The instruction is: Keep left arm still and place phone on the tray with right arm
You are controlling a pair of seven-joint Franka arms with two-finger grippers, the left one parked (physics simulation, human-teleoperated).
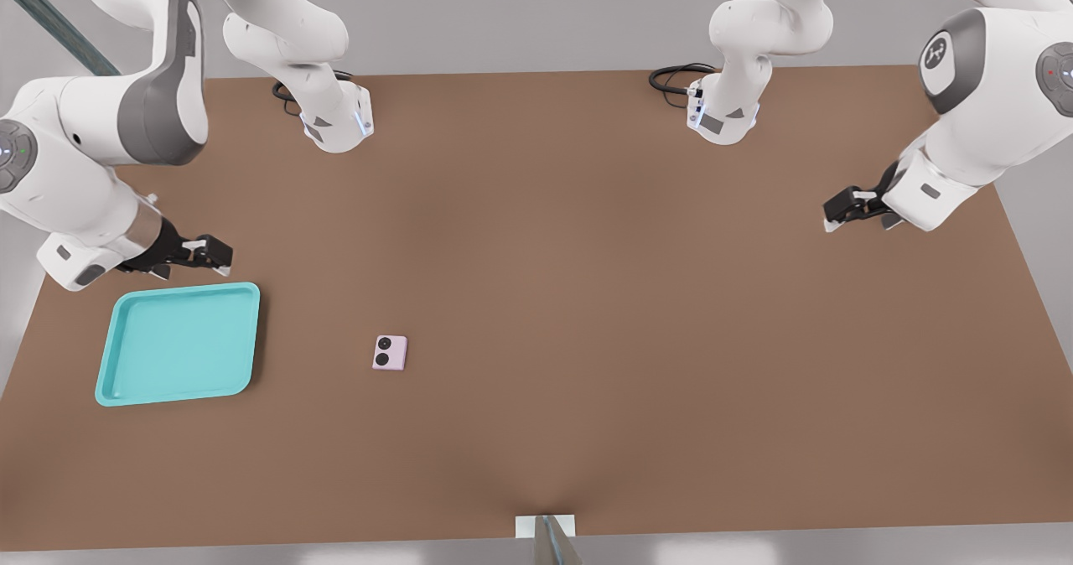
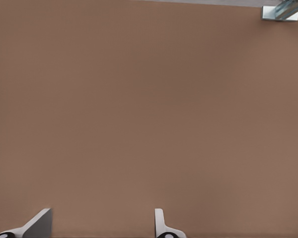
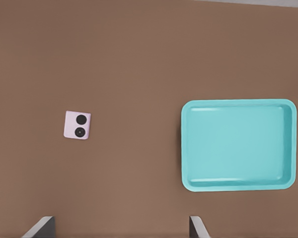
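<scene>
- No readable writing on the phone (image 1: 390, 353) or the tray (image 1: 113, 380); the only mark you can spot is a white logo on a grey joint cap of the parked arm, too small to read.
- Phone: small, squarish, pale pink-lilac, smooth matte face, rounded corners, two round black lenses stacked along one edge. It lies flat on the brown table (image 1: 637, 313), lenses up.
- In the wrist view the phone (image 3: 77, 125) and the tray (image 3: 187, 148) lie well apart, bare table between them.
- Tray: flat turquoise rectangle, rounded corners, low raised rim, smooth glossy floor. Nothing lies in it.
- From the tray's middle in the front view, you find the phone at about 3 o'clock.
- Your working gripper (image 1: 199, 255) hangs above the table near the tray's far edge, at about 12 o'clock from the tray's middle, touching nothing.
- Its two fingers (image 3: 39, 228) stand wide apart in the wrist view, with nothing between them.
- Table: uniform matte brown, flat, with black cables coiled by the arm bases at the far edge.
</scene>
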